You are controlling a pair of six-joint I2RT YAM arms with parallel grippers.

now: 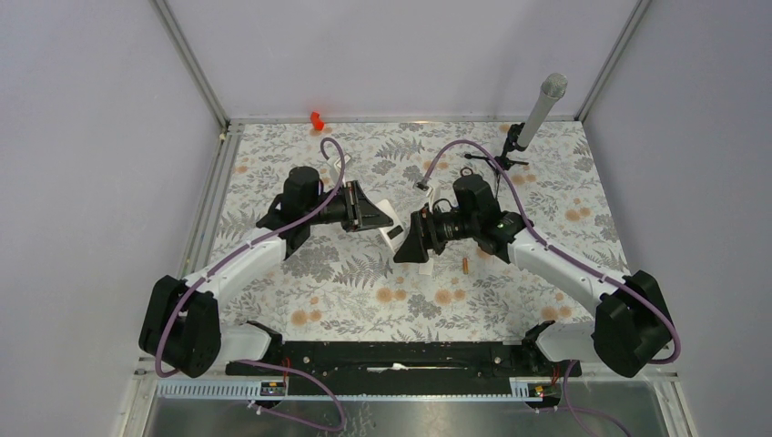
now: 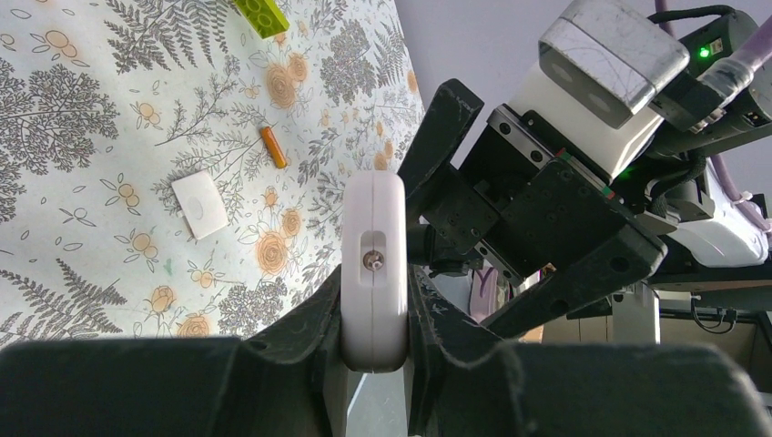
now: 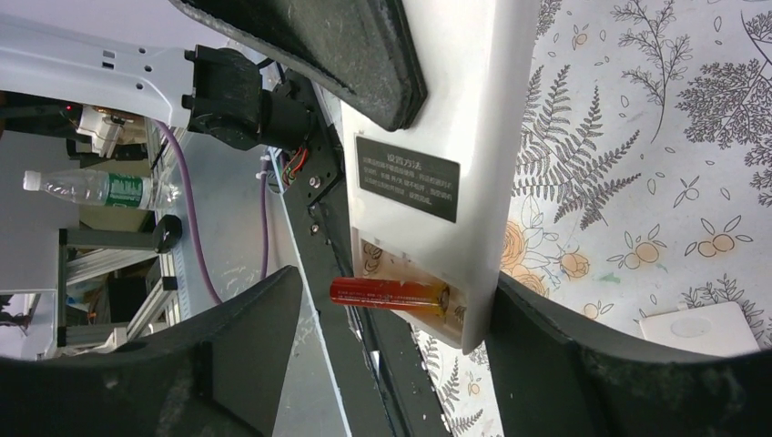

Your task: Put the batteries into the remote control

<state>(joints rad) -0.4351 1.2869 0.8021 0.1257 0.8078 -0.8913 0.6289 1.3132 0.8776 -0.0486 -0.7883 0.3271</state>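
your left claw point(image 2: 375, 314) is clamped on the remote control point(image 2: 373, 218), holding it edge-on above the worktop point(image 2: 109, 109). your right claw point(image 3: 399, 317) is spread wide and grips nothing, straddling the remote's open bay, where 1 battery point(image 3: 387, 293) pokes out. the other battery point(image 2: 272, 147) lies on the worktop near the white cover point(image 2: 199, 205).

Above the table's point(image 1: 546, 182) middle sits the remote control point(image 1: 387, 218), a battery point(image 3: 390, 293) seemingly part-way in its compartment, the other battery point(image 1: 464, 266) on the table at the remote's 4 o'clock.
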